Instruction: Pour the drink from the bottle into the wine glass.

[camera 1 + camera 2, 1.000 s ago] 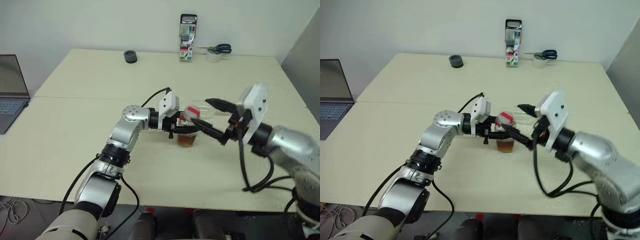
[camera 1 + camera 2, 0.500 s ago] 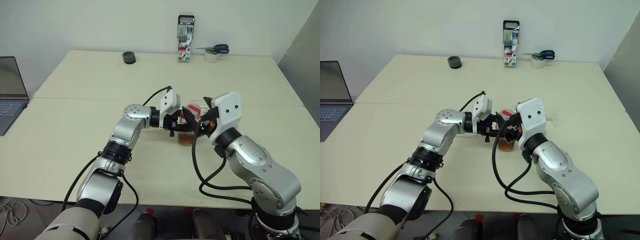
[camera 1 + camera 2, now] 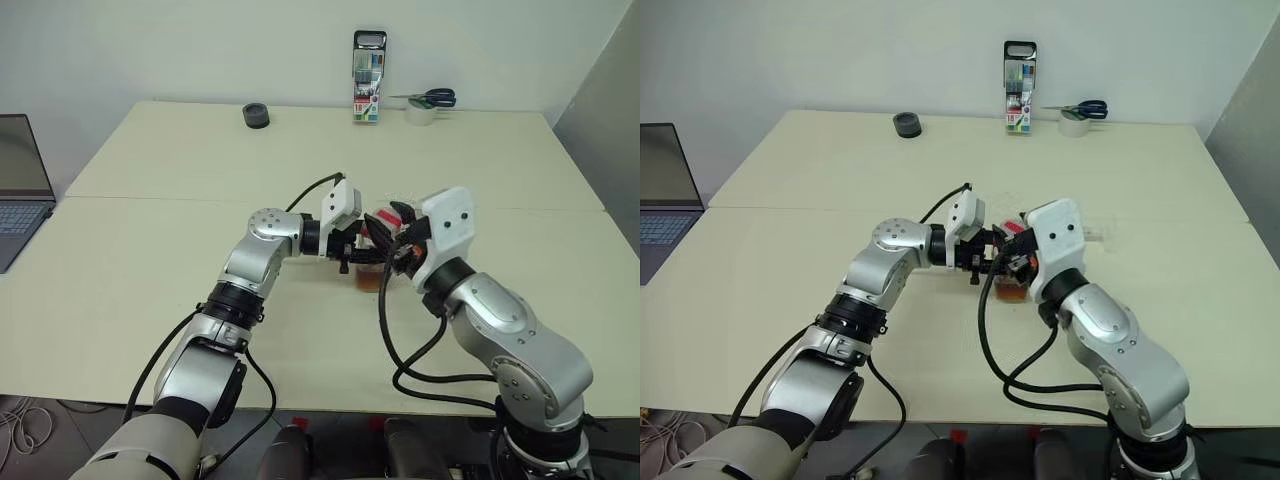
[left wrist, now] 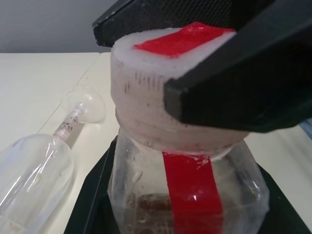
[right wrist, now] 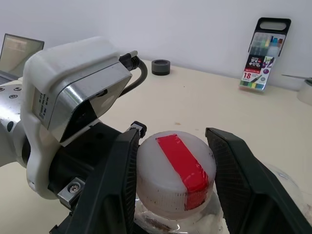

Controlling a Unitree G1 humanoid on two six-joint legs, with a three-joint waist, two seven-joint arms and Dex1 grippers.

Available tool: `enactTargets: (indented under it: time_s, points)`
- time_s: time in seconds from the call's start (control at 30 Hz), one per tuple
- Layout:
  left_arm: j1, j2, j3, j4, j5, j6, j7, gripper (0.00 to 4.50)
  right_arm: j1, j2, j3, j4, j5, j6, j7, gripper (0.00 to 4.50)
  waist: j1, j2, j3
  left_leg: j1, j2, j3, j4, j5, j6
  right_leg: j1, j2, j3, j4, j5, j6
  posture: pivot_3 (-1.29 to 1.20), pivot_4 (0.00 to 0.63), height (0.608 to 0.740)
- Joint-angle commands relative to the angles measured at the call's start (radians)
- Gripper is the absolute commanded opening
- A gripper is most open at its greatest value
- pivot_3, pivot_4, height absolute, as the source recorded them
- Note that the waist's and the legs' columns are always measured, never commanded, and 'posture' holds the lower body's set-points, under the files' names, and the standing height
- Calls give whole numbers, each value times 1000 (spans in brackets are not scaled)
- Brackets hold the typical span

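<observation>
1. Our left claw (image 4: 190, 214) is clenched round the body of the bottle (image 4: 187, 190), holding it upright on the table (image 3: 150, 240).
2. Our right claw (image 5: 173, 165) sits astride the bottle's cap (image 5: 175, 173), one finger (image 5: 114, 185) touching it; the other side's contact we cannot tell.
3. The amber drink (image 3: 369, 280) sits low in the bottle.
4. The wine glass (image 4: 36, 168) lies on its side just beside the bottle.
</observation>
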Motion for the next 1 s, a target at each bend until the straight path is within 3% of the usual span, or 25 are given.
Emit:
enactTargets:
  time_s: [0.03, 0.23, 0.4, 0.5, 0.57, 0.7, 0.83, 1.0]
  points:
    - [-30, 8, 26, -22, -9, -28, -12, 1807, 1, -27, -17, -12, -9, -29, 45, 1824, 0, 0, 0, 0, 0, 0, 0, 0, 0, 0, 0, 0, 0, 0, 0, 0, 150, 740]
    - [-34, 7, 10, -16, 4, -66, -40, 1801, -75, -327, -63, 166, 187, -176, 628, 1824, -1, 1, 0, 0, -2, 2, 0, 0, 0, 1, 0, 0, -1, 0, 0, 0, 150, 740]
    - [-28, 4, 6, -21, 8, -80, -51, 1799, -188, -438, -113, 340, 316, -94, 819, 1824, -4, 1, 1, 1, 0, 3, 0, -2, 4, 1, 1, -1, 0, 0, 0, 0, 150, 740]
    - [-28, 1, 10, -16, 12, -81, -45, 1797, -170, -429, -153, 330, 304, -116, 769, 1824, -3, 1, 1, 0, 0, 2, 0, -2, 4, 1, 1, -1, 0, 0, 0, 0, 150, 740]
    - [-28, 0, 14, -16, 13, -79, -40, 1797, -135, -423, -188, 298, 276, -139, 713, 2550, -3, 1, 1, 0, 0, 2, 0, -1, 3, 1, 0, -1, 0, 0, 0, 0, 150, 740]
    - [-31, -3, 17, -2, 14, -78, -28, 1796, 38, -310, -311, -27, 424, 14, 437, 2645, 5, 1, 0, -1, 3, -1, 0, 0, 1, 1, -2, -2, 0, 0, 0, 0, 150, 740]
    - [-46, -9, 20, 20, 19, -80, -23, 1796, 73, -171, -216, -124, 321, 38, 195, 2645, 0, 1, 0, -2, 1, 0, 1, 0, 1, -1, -4, 0, 1, 0, 0, 0, 150, 740]
    - [-57, -11, 19, 35, 19, -84, -27, 1794, 25, -54, -55, -79, 122, -14, 9, 2645, -4, 1, 0, 1, -2, 0, 1, 2, 2, 0, -1, 0, 3, 0, 0, 0, 150, 740]
